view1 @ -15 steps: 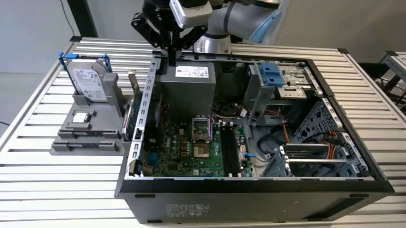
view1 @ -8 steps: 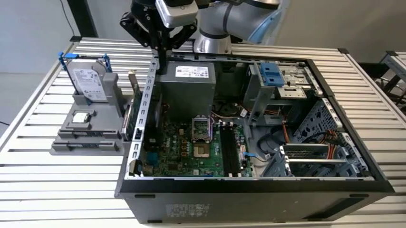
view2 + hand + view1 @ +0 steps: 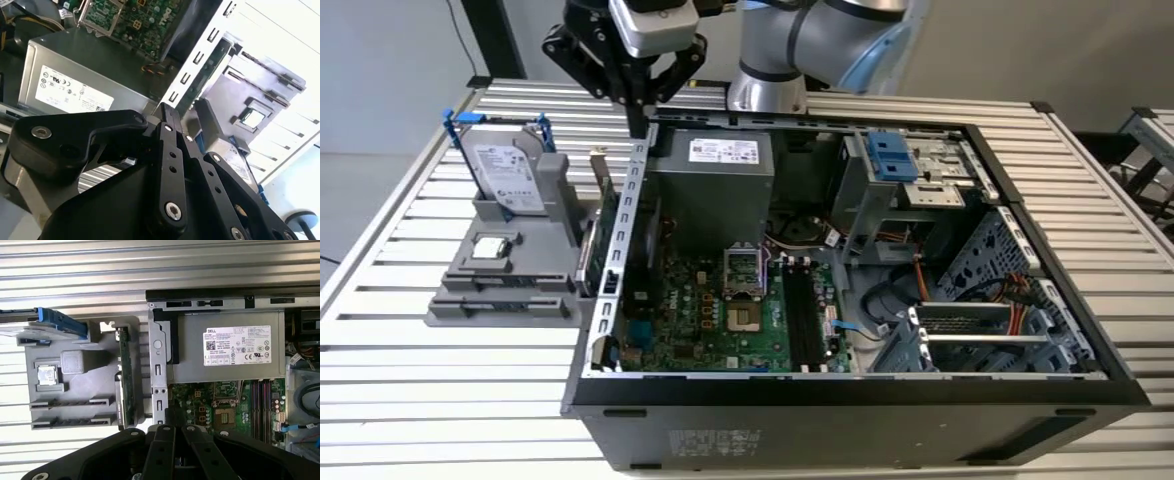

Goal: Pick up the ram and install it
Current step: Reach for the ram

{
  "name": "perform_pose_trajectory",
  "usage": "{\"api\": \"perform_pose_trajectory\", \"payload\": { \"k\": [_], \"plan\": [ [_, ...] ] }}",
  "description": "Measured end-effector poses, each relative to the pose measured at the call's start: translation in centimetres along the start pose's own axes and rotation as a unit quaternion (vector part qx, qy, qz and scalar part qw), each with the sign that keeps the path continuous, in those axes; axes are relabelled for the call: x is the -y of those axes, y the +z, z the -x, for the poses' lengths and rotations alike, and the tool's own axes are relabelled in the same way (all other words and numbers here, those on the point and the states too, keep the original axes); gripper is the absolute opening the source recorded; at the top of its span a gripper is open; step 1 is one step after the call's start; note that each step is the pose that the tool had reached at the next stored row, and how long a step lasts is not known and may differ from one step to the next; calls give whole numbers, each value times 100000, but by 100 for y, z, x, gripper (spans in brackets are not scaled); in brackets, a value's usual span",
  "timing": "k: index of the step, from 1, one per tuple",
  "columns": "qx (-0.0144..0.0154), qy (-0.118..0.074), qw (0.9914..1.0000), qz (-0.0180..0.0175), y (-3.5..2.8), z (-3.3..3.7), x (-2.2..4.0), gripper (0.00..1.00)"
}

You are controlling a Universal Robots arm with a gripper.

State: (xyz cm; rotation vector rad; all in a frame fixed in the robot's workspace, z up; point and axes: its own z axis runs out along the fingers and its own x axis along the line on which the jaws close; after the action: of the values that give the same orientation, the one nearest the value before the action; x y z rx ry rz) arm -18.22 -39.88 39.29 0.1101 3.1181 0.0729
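- Exterior view, upper left: I'm seeing the gripper pressed together, empty.
- The ram is sitting below it, slightly left, running lengthwise down the frame.

power supply — white label, fine print | hard drive — silver label

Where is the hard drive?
On the exterior view's left, the hard drive stands upright in the grey holder, outside the open computer case.
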Motion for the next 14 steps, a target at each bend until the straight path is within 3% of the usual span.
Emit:
{"api": "perform_pose_trajectory", "payload": {
  "k": [14],
  "plan": [
    [-7, -102, 100000, 0, -9, -380, 27, 0]
  ]
}}
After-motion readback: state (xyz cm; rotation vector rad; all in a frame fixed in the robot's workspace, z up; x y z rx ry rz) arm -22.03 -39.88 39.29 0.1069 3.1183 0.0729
